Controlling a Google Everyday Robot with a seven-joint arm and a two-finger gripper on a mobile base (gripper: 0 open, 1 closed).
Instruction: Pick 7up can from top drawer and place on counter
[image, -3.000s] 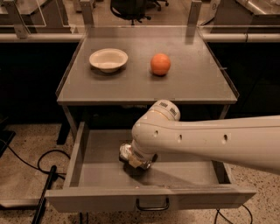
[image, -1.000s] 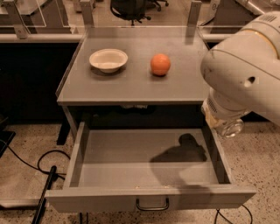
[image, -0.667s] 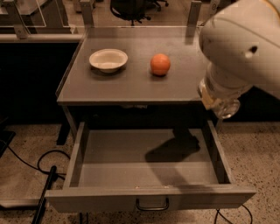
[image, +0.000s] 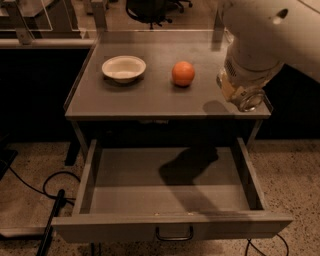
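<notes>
- I am on the carry step. My gripper (image: 239, 92) hangs at the right of the frame, over the right front corner of the counter (image: 150, 95).
- The gripper is clamped on the 7up can (image: 248, 99). The can's shiny round end pokes out low on the right.
- The can is up in the air, not on the counter yet. A dark shadow (image: 215, 107) lies on the grey top just to its left.
- The top drawer (image: 130, 175) in the lower half of the frame is open. I see only the arm's shadow in it.
- Next, I think I must bring the can a bit left, away from the edge. Then I go down slowly and let go only once it sits.
- The orange (image: 183, 73) and the white bowl (image: 123, 68) sit further left, so I think there is room.
</notes>
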